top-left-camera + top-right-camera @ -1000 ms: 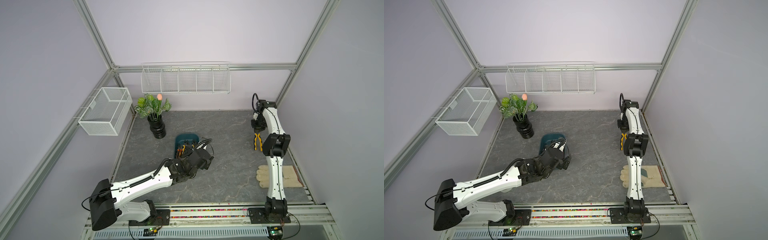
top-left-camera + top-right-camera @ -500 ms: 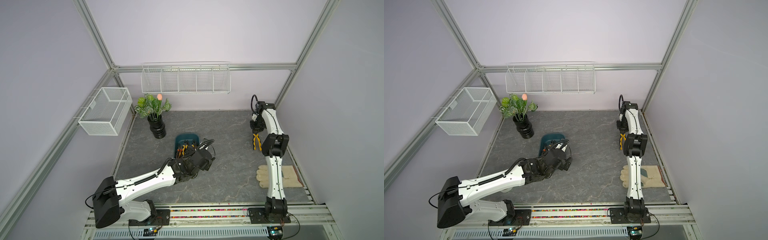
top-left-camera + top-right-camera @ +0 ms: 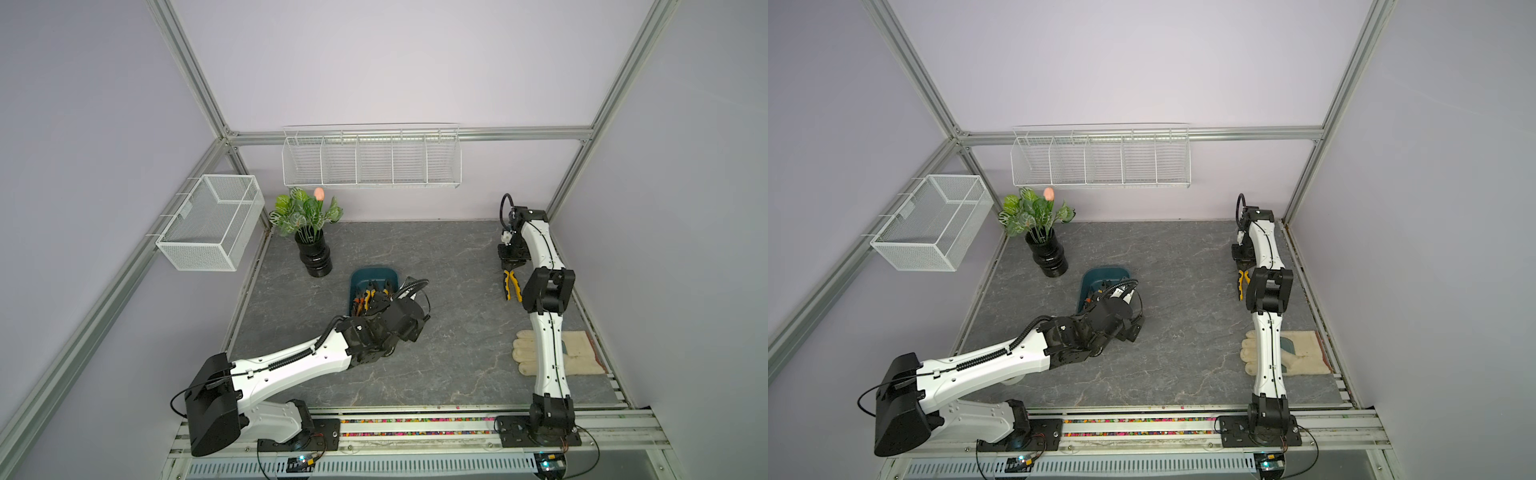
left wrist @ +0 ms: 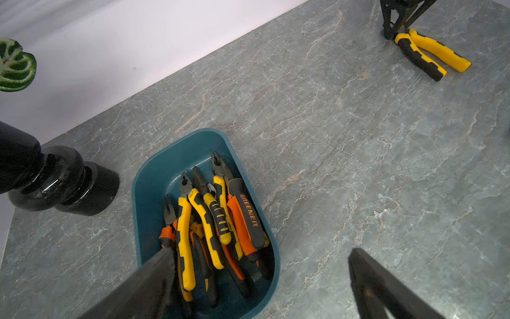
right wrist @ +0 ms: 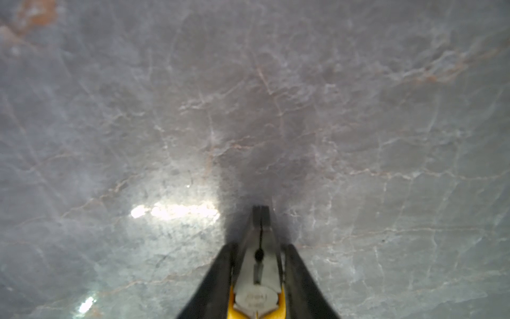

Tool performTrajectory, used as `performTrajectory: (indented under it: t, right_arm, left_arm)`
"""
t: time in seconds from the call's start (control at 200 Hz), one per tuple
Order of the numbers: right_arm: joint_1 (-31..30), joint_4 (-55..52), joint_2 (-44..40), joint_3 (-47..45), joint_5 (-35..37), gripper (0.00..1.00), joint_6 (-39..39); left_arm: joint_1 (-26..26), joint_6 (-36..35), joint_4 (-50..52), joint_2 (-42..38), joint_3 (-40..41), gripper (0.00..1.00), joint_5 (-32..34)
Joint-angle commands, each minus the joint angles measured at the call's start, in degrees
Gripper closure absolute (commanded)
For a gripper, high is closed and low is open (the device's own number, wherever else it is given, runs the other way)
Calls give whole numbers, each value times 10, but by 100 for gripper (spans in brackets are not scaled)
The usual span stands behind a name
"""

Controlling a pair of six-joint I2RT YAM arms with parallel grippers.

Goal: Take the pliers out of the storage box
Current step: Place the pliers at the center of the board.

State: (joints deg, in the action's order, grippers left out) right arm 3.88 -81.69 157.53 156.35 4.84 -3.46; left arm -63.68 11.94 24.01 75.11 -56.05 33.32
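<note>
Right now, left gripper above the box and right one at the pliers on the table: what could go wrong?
1. The pliers in the box lie piled and crossed, so the open left gripper could lift two at once or tip the box.
2. The right gripper closely flanks the head of the yellow pliers on the table; pulling away could drag them.

The bench [image 4: 358, 165] looks like polished grey veined stone, catching glare. The box [image 4: 154, 193] is smooth teal plastic, faintly shiny. The pliers [image 4: 205, 221] have dull metal heads and matt rubbery grips. The vase [image 4: 63, 185] is glossy black; the glove [image 3: 582, 357] is coarse cream cloth; the basket [image 3: 208, 224] is white wire mesh.
</note>
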Motion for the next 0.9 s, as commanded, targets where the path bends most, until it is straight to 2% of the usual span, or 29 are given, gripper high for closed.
performTrajectory:
  t: [0.0, 0.13, 0.235, 0.325, 0.895]
  right_arm:
    - [2, -3, 8, 11, -12, 63, 1]
    - [1, -6, 8, 10, -10, 63, 2]
    - [1, -3, 9, 10, -7, 73, 2]
    - [1, 1, 11, 11, 2, 76, 3]
    - [1, 44, 23, 37, 9, 76, 10]
  left_arm:
    - [3, 7, 7, -2, -20, 0, 2]
    - [3, 6, 7, -2, -19, 0, 1]
    - [3, 6, 8, -1, -20, 0, 2]
    - [3, 5, 9, -3, -19, 0, 3]
    - [3, 7, 21, 7, -27, 1, 6]
